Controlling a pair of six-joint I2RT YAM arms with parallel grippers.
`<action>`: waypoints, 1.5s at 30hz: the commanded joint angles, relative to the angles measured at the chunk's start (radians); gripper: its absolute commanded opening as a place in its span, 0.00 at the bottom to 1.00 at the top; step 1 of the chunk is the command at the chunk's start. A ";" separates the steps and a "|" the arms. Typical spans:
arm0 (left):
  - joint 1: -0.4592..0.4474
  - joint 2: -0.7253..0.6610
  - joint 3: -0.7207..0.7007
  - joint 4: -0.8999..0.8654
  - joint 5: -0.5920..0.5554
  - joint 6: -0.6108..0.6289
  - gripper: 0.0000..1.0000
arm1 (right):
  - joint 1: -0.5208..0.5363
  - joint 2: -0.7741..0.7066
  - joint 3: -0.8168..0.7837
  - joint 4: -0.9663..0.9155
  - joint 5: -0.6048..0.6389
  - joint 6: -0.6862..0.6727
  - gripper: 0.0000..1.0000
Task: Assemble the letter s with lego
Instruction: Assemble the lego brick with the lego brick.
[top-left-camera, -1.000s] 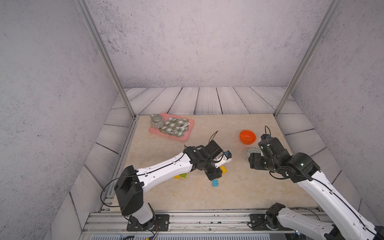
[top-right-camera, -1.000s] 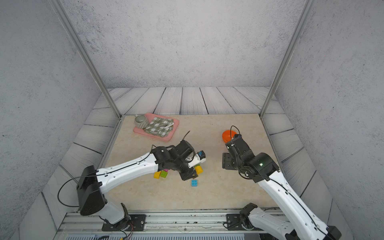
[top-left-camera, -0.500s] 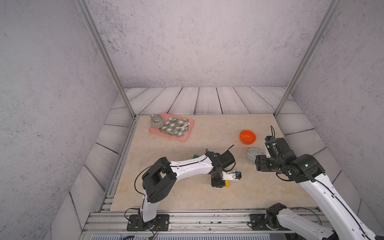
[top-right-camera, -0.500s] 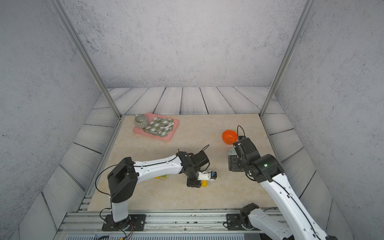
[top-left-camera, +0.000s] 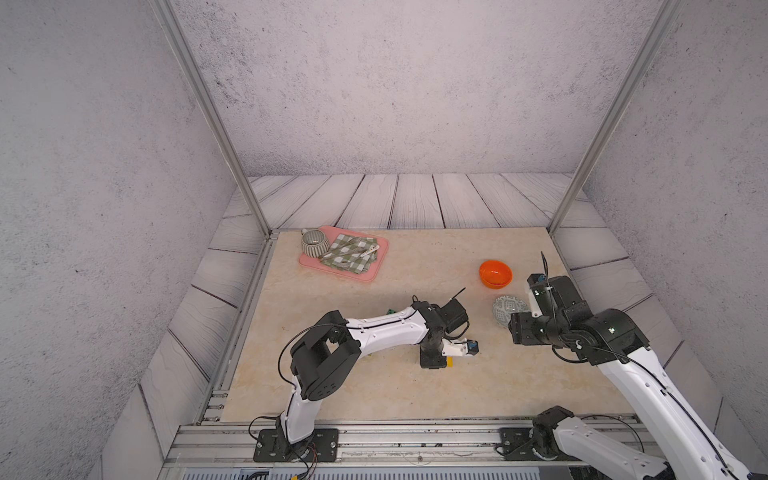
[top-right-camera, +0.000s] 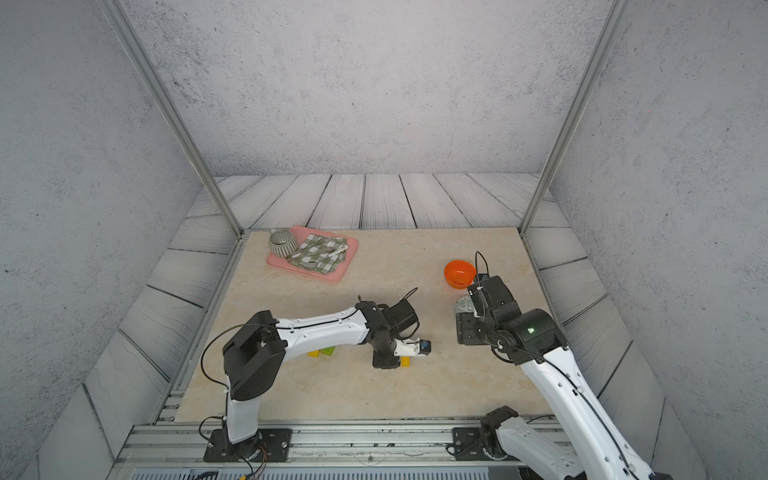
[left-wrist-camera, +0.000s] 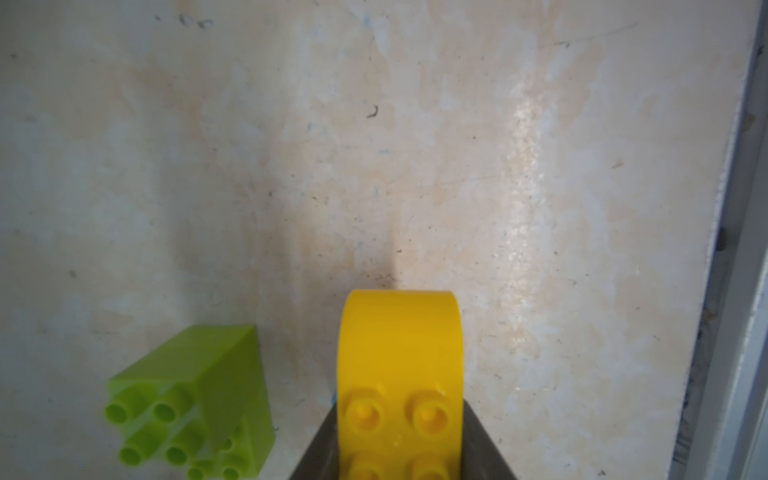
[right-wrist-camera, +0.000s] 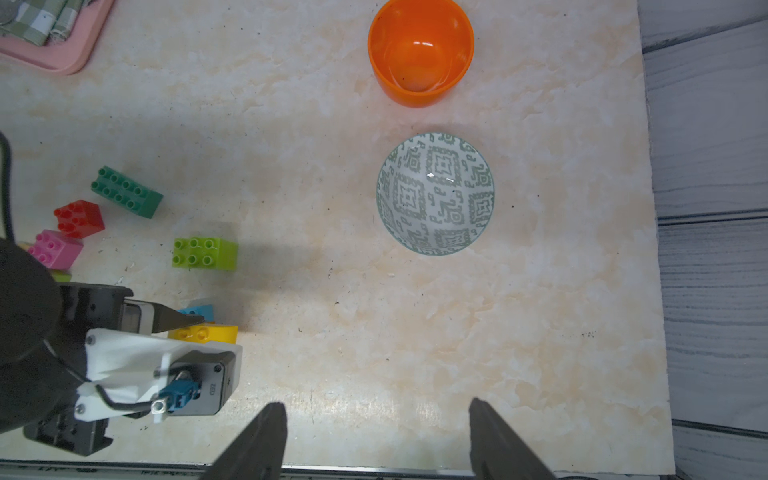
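Orange bowl (top-left-camera: 495, 273) sits on the beige table (top-left-camera: 374, 390), far right. A green-patterned bowl (right-wrist-camera: 435, 193) stands just beside it, apart. Far left, a pink tray (top-left-camera: 380, 262) holds a checked cloth (top-left-camera: 349, 257) and a striped cup (top-left-camera: 314, 243).

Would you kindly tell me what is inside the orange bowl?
The orange bowl shows only its bare glossy floor, nothing in it; its near inner wall is hidden by the rim.
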 joint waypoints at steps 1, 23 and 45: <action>0.011 -0.036 0.016 0.013 -0.010 -0.033 0.00 | -0.005 0.001 -0.010 0.005 -0.019 -0.013 0.73; 0.065 -0.088 -0.055 0.054 -0.069 -0.251 0.00 | -0.005 0.014 -0.009 0.009 -0.048 -0.012 0.73; 0.064 -0.124 -0.139 0.062 -0.039 -0.318 0.00 | -0.005 0.024 -0.014 0.014 -0.068 -0.016 0.73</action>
